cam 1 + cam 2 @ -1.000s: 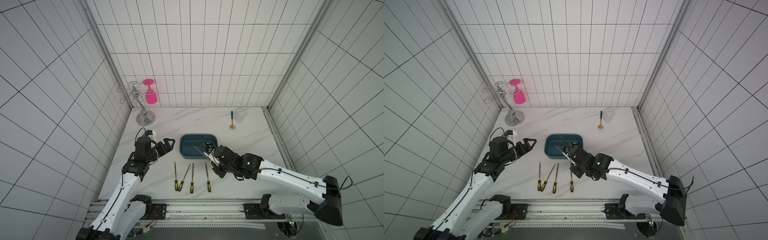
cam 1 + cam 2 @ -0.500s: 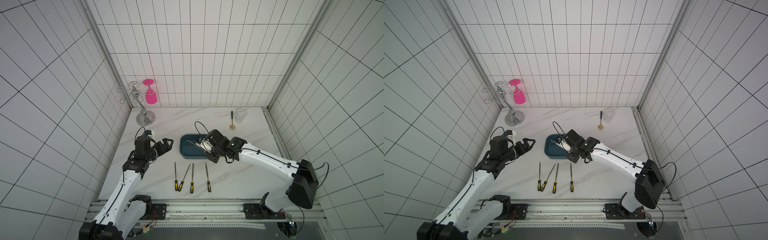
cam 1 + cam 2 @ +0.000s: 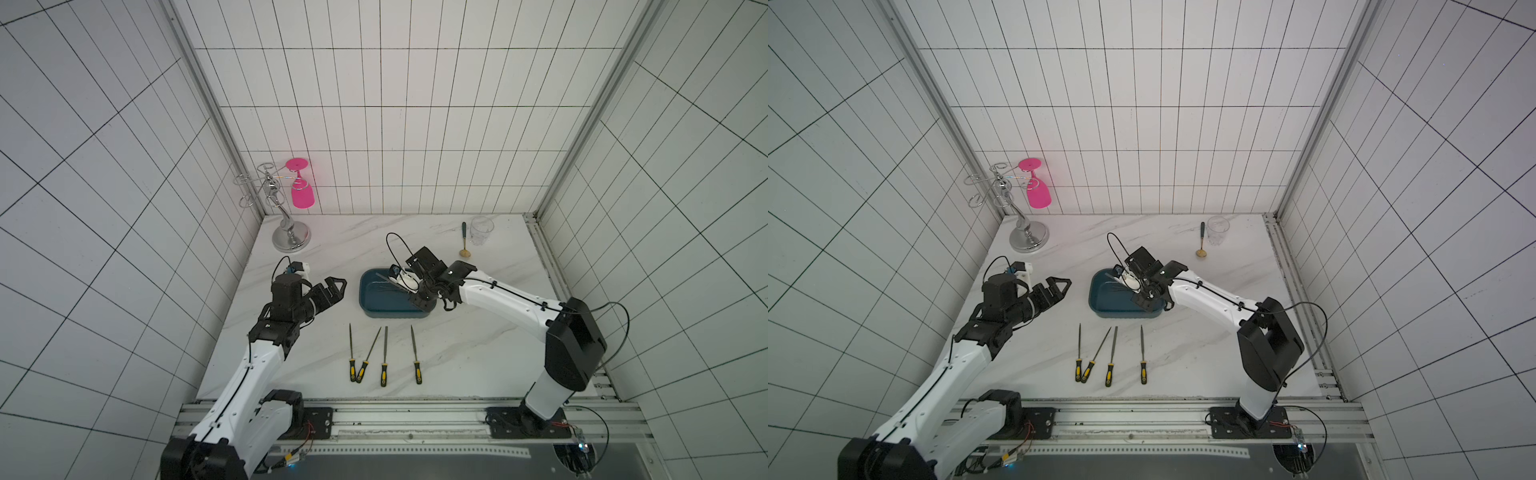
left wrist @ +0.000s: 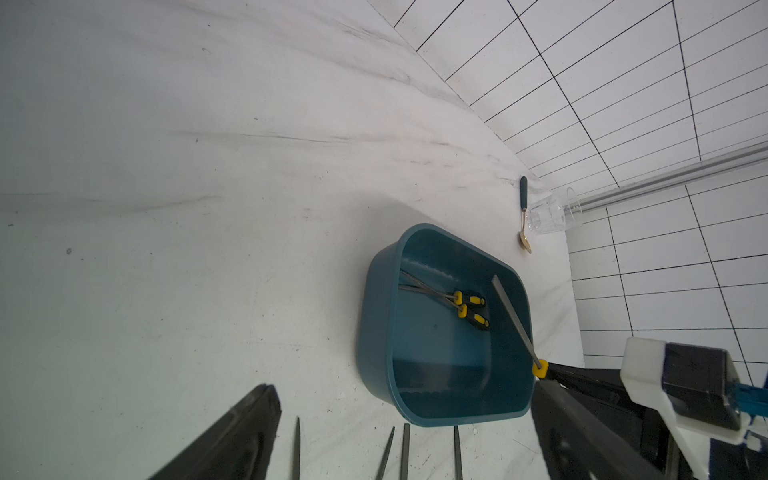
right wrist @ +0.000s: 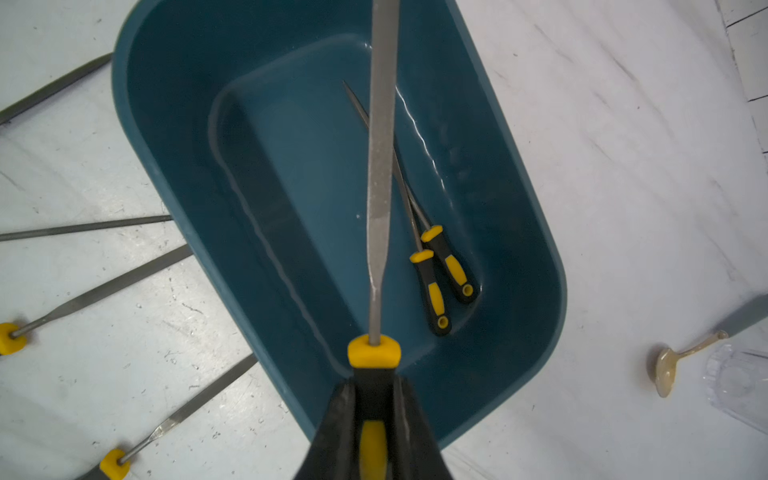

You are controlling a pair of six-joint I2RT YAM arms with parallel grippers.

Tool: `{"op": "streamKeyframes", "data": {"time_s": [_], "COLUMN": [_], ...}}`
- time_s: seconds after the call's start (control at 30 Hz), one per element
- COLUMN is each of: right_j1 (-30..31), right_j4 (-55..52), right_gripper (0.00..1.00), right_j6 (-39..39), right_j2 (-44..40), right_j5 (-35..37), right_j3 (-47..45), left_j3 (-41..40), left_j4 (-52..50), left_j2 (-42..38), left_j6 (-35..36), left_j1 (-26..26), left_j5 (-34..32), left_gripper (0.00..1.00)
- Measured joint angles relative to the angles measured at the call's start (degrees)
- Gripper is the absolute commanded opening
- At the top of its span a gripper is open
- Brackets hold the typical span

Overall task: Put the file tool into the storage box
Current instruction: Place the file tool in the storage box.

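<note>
Swinging in from the near edge of the storage box point(image 3: 374, 311), your right arm has carried its load over the tub within the last second. The right pincer point(image 5: 374, 386) now hangs above the box's end nearest that arm. That puts the carry step close to done; what is left, by my reading, is to lower and let go. The pincer is clamped tight on the black-and-yellow handle of the held file point(image 5: 380, 166), and the grey blade runs straight out from the jaws across the open interior. The file is in the air, not resting: the left wrist view shows it slanting above the far wall, clear of the base. Below it, two files point(image 5: 436, 270) already lie together against one long side, so you want the drop to land beside them and not bridge the rim. I cannot tell whether the blade tip clears the opposite rim. Four files point(image 3: 384, 353) lie in a row on the desk point(image 3: 478, 353) just in front of the box, the same as a second ago. Your left pincer point(image 3: 338, 291) hovers beside the box with its jaws spread wide and nothing in them.
</note>
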Motion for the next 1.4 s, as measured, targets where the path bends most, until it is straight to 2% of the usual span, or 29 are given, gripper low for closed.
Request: {"op": "streamKeyframes", "data": {"time_s": [0.43,0.5,0.6,0.77,1.0,1.2,1.4], "right_j1": [-1.4,-1.4,-1.4,-1.4,-1.4,-1.4,-1.4], "right_j4": [0.3,0.3,0.2,0.1,0.9,3.9,10.6], "right_gripper": [0.01,0.05,0.25,0.41,0.42,0.42,0.43], "right_j6": [-4.7,-4.8,-4.6,-3.3,-1.2,3.7,16.1], "right_j2": [5.0,5.7,7.1,10.4,10.6,4.3,-7.3], "right_j5": [0.2,0.1,0.1,0.5,3.0,5.9,8.7], "right_j3": [2.5,2.5,3.2,6.0,6.3,5.7,0.3], "left_j3": [-1.1,-1.1,-1.0,0.8,0.9,0.9,1.0], "left_j4": [0.2,0.3,0.0,-4.1,-4.6,-4.3,-4.1], "left_j2": [-2.6,-2.7,-2.7,-2.8,-3.2,-1.5,4.3], "left_j6": [0.0,0.0,0.3,2.5,2.8,2.6,2.6], "left_j1": [0.1,0.1,0.0,-2.8,-4.0,-7.5,-9.9], "left_j5": [-2.4,-2.5,-2.4,-4.6,-5.1,-5.4,-4.7], "left_gripper": [0.99,0.98,0.98,0.98,0.98,0.98,0.98]}}
